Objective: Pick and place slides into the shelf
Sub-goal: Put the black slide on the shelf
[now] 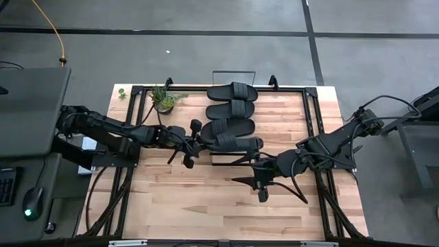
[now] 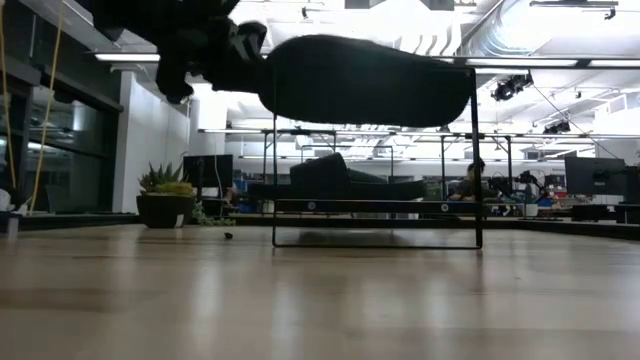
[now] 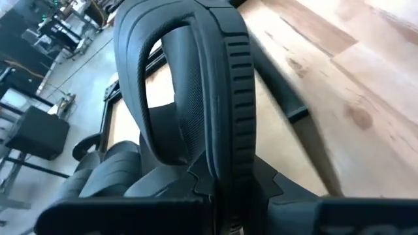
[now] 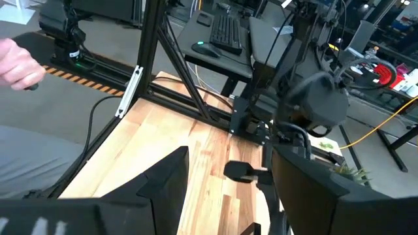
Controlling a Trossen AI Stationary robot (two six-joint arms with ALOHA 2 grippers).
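Three black slides (image 1: 232, 108) lie side by side on the black wire-frame shelf (image 1: 233, 71) at the table's far middle; the low view shows one slide (image 2: 335, 175) resting on the shelf's rails. A fourth slide (image 1: 236, 144) is in the air at the shelf's near side, shown high in the low view (image 2: 370, 80). My left gripper (image 1: 199, 142) is shut on its left end. My right gripper (image 1: 257, 186) hovers open over the table just nearer than the shelf, its fingers (image 4: 163, 189) spread and touching nothing. My left gripper (image 3: 215, 196) pinches the fourth slide between its two fingers at the end of the sole (image 3: 225, 163) nearest the left arm. The fingers come level from the table's left, along the slide's length. The slide is lifted clear and reaches out toward the right, its ribbed sole edge (image 3: 238, 85) facing the wrist camera.
A potted plant (image 1: 163, 99) stands left of the shelf at the far edge, also in the low view (image 2: 165, 195). Black frame rails (image 1: 312, 120) run along the table's sides. A person's hand (image 4: 16, 62) shows beyond the table in the right wrist view. Bare wood lies toward the near edge.
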